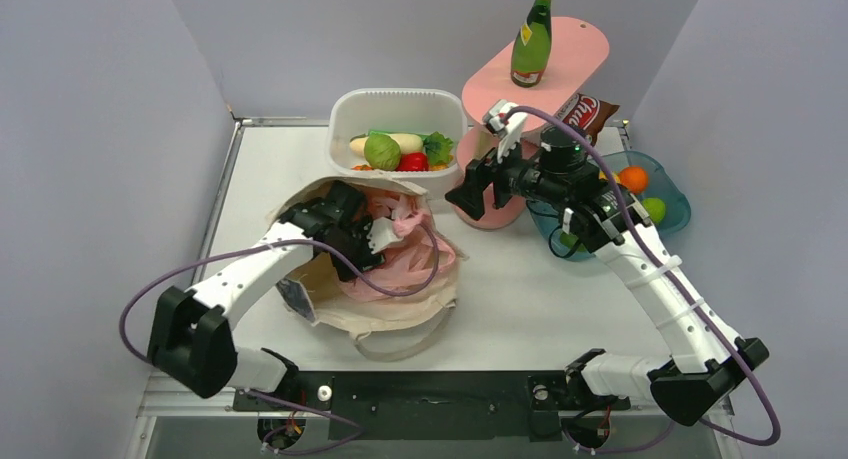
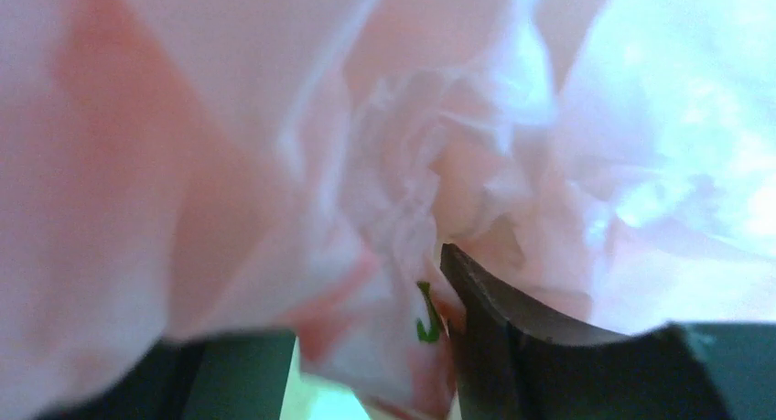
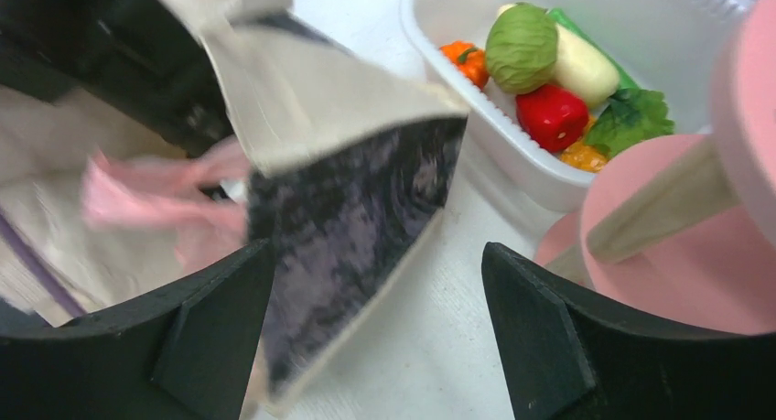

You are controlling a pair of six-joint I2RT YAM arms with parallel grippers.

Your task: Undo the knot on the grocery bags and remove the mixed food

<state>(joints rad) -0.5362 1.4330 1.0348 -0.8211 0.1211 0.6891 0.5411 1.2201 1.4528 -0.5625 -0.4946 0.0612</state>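
The pink bag (image 2: 302, 145) is thin, crumpled and translucent. It lies inside the beige tote (image 1: 400, 319), pressed all around the left gripper (image 1: 378, 236). Plastic bunches against one finger (image 2: 494, 338) and hides the other, so I cannot tell its grip. The right gripper (image 3: 375, 251) is spread wide and holds nothing, with the tote's dark patch (image 3: 348, 219) just ahead of its fingers. To its right the tub (image 3: 476, 132) and pink stand (image 3: 677, 274) crowd close. Bare table (image 3: 430, 347) lies below.

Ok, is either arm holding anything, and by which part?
Right fingers are open and empty. Left fingers are buried in bunched plastic of the pink bag; whether they are clamped on it cannot be told.
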